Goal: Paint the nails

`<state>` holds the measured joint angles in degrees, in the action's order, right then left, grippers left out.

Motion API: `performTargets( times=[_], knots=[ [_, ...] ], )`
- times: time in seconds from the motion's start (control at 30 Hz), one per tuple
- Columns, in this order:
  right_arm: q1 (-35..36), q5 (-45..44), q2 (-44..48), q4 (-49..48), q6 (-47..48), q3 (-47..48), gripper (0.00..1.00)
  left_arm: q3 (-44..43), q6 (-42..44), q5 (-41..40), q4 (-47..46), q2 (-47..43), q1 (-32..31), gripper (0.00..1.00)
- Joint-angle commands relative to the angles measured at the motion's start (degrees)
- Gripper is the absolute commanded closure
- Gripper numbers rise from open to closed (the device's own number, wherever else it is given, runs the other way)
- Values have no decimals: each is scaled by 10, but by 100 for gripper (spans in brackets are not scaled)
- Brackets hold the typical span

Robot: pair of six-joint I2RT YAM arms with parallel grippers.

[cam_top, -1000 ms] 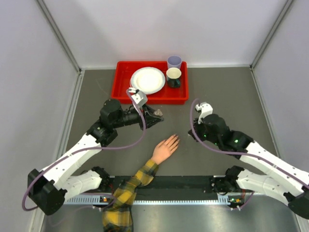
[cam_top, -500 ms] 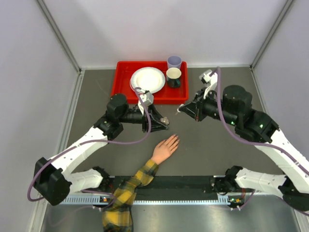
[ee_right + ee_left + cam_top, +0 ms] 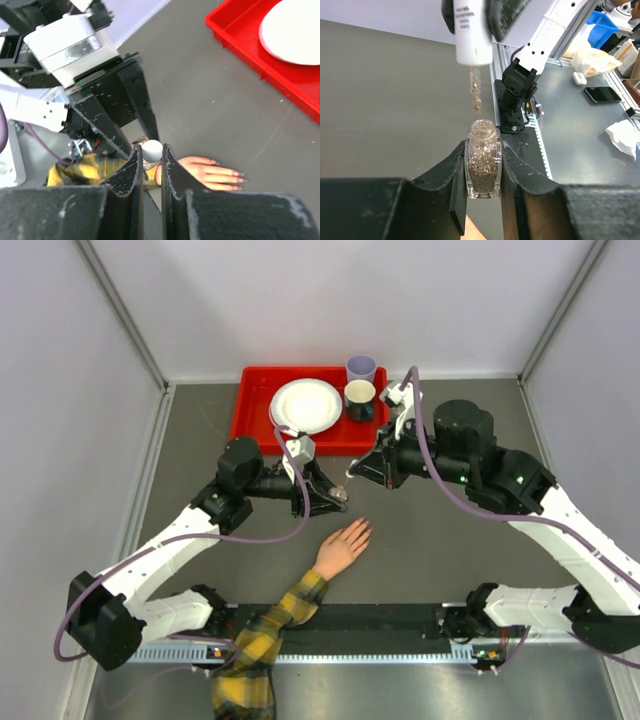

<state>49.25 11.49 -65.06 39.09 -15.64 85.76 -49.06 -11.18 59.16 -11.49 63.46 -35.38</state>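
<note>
Nails (image 3: 239, 174) tiny, barely visible on peach dummy fingers (image 3: 216, 174) lying flat on grey desk (image 3: 450, 560); nearby left hand (image 3: 483, 150) clenched on square clear glass glitter bottle (image 3: 482, 172); right hand (image 3: 151, 153) pinches white round cap (image 3: 472, 35), glittery brush (image 3: 476, 95) just above bottle neck

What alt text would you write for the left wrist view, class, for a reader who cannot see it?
The left gripper clamps a small clear bottle of glitter polish. Just above its open neck hangs a glitter-loaded brush on a white cap, over a grey table.
</note>
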Motion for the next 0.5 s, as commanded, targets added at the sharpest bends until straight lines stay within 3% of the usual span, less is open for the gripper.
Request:
performTargets(
  times=[0.0, 0.47],
  knots=[
    [15, -1, -2, 1, 12, 34, 100, -2, 16, 10, -3, -17, -3, 100],
    [21, 9, -20, -8, 8, 33, 100, -3, 25, 6, 8, -21, -5, 100]
  ],
)
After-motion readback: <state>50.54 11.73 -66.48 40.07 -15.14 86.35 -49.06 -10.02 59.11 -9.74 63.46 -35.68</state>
